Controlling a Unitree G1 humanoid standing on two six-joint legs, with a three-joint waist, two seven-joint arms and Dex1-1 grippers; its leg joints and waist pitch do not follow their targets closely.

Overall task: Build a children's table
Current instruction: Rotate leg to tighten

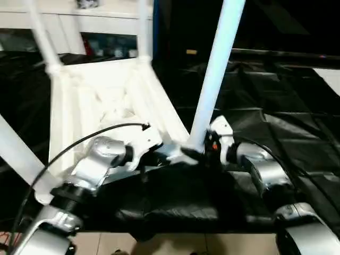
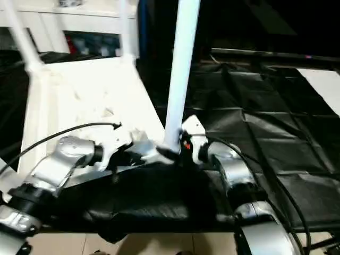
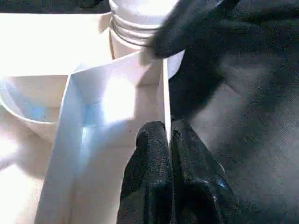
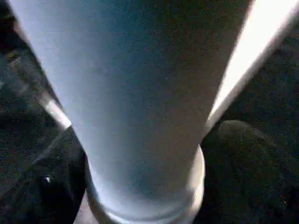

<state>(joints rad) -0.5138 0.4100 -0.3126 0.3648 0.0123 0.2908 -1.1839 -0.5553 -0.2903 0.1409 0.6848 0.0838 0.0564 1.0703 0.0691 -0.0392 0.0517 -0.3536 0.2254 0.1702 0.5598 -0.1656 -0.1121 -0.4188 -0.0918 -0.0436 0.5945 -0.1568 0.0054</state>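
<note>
1. You are looking at the table top [image 1: 95,101] lying underside up on the black sheet [image 1: 276,133]; ribs and corner sockets are facing up so legs can go in from above.
2. The left gripper [image 3: 170,154] is pinching a thin rib [image 3: 165,98] at the near corner; fingers [image 3: 149,158] are nearly together with the rib wall between them; my read is it is bracing the top so the corner is not shifting while the leg is being worked.
3. The right gripper [image 1: 210,146] is sitting at the base of the near leg [image 1: 215,69]; fingers are standing wide either side of the tube; I cannot tell whether they are touching it; I judge it is steadying or about to let go, not clamping.
4. The near leg is standing in the near right corner socket; its long axis is running close to vertical, leaning slightly away to the robot's right, wide end down in the socket, narrow end going out of frame at the top.
5. Two far legs [image 1: 42,37] are also standing up from the back corners, in front of the white cabinet [image 1: 95,21]; a fourth tube [image 1: 21,154] is crossing the near left corner at a slant; I cannot tell if it is seated.
6. Risk, as a judgement: the near leg may be only partly seated; only smooth tube [image 3: 135,32] is showing above the socket rim.
</note>
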